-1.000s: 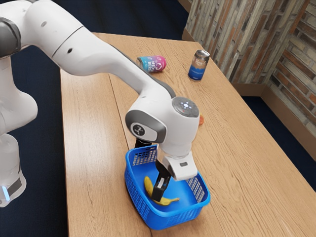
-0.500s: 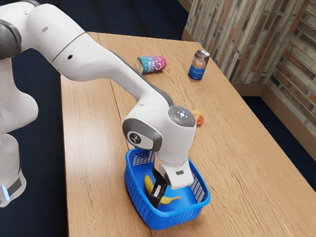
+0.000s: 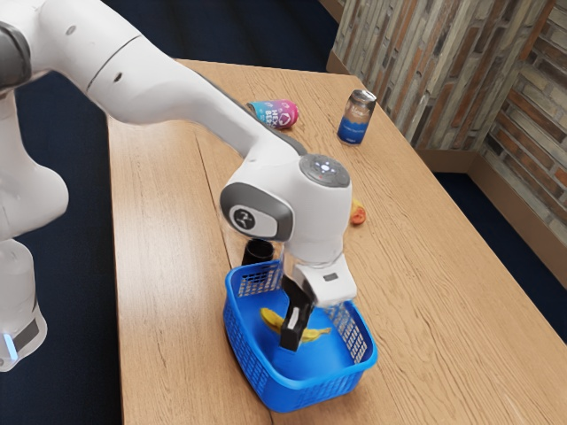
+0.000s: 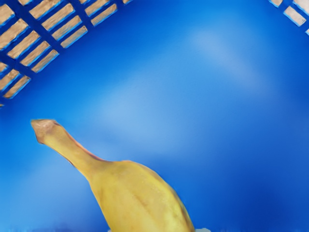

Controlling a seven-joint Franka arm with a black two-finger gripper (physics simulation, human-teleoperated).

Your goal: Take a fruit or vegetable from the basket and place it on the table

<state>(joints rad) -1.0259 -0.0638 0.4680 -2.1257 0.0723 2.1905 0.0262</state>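
At the exterior view's left, the white Franka arm is reaching over the wooden table. Next, the blue basket is sitting on the tabletop, with a black cylindrical object standing just beside its far rim, partly hidden. Farther back, a pink-and-teal can is lying on its side. Inside the basket, the gripper is holding the banana, its fingers closing on it from both sides; the banana's ends are sticking out past the near finger. In the wrist view, its brown-tipped end is pointing toward a slotted basket wall. Farther right, a red-and-yellow fruit is resting on the table, and a blue-and-brown can is standing upright behind it.
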